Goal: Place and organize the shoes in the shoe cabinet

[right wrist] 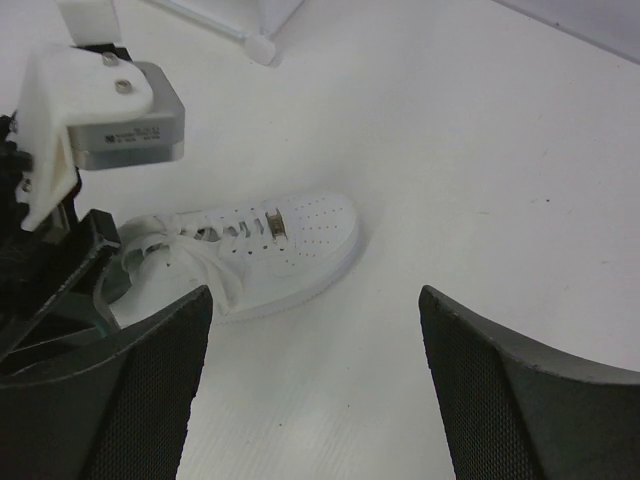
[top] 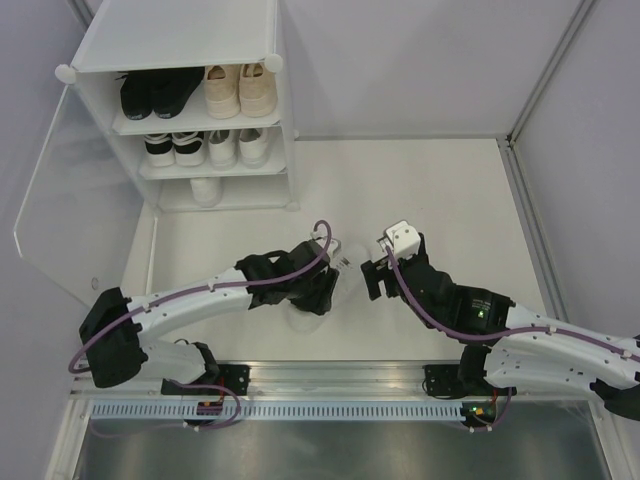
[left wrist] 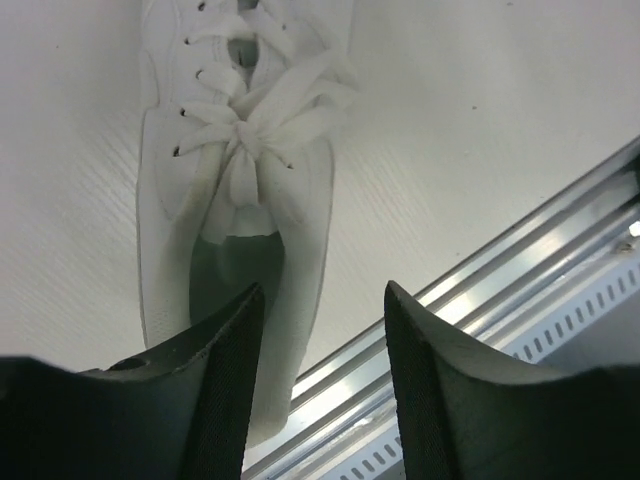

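A white lace-up shoe (left wrist: pixel 240 150) lies on the table with its heel toward the front rail. My left gripper (left wrist: pixel 322 290) hovers over that heel, open. One finger (left wrist: pixel 215 390) stands over the heel opening, the other finger beside the shoe, neither pressing it. In the top view the left gripper (top: pixel 335 262) covers the middle of the shoe (top: pixel 300 320). My right gripper (right wrist: pixel 315 292) is open and empty, with the same shoe (right wrist: pixel 270 245) to its left. The shoe cabinet (top: pixel 175 35) stands at the back left and holds a black pair (top: pixel 160 92), a beige pair (top: pixel 240 90), a black-and-white pair (top: pixel 172 148), a white pair (top: pixel 238 147) and one white shoe (top: pixel 205 190) at the bottom.
The cabinet's frosted door (top: pixel 60 200) hangs open to the left. A metal rail (top: pixel 340 378) runs along the near edge of the table, close behind the shoe's heel. White walls close the table at the back and right. The two grippers are close together at mid-table.
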Robot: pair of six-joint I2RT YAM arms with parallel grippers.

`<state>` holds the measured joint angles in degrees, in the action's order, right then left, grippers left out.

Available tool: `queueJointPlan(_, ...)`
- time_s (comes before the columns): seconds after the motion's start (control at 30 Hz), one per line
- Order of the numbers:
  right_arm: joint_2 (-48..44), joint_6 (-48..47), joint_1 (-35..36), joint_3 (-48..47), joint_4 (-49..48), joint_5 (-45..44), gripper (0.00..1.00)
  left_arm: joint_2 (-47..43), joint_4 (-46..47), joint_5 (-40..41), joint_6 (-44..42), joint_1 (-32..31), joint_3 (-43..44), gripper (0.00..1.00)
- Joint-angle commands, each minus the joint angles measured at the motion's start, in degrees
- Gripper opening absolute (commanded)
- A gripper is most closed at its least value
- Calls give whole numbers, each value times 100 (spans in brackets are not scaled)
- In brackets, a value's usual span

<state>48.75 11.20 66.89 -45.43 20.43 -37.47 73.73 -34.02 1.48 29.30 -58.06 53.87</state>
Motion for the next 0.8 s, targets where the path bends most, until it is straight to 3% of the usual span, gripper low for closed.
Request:
queueJointPlan(0.0, -68, 128, -18, -98, 58, -208, 88, 386, -87, 599, 49, -152, 80, 54)
queueJointPlan(0.13, -103, 145, -10, -63, 67, -252, 88, 835, -105, 784, 137, -249, 203, 50)
queueJointPlan(0.3, -112, 163, -10, -36, 119, -313, 88, 1038, -96, 802, 278, -372, 273, 29)
queueJointPlan(0.33, -120, 154, -10, -36, 120, -357, 88, 985, -96, 802, 295, -390, 282, 23)
queueJointPlan(0.37, -112, 154, -18, -36, 128, -375, 88, 941, -96, 836, 296, -390, 291, 8)
queueJointPlan(0.4, -120, 163, -18, -36, 128, -392, 88, 889, -113, 898, 296, -381, 300, 3)
queueJointPlan(0.63, -199, 163, -18, -45, 102, -462, 89, 484, -1062, 2189, 375, -92, 634, 2)
queueJointPlan(0.77, -252, 163, -10, -19, 102, -594, 91, -6, -923, 1648, 16, 838, 441, 2)
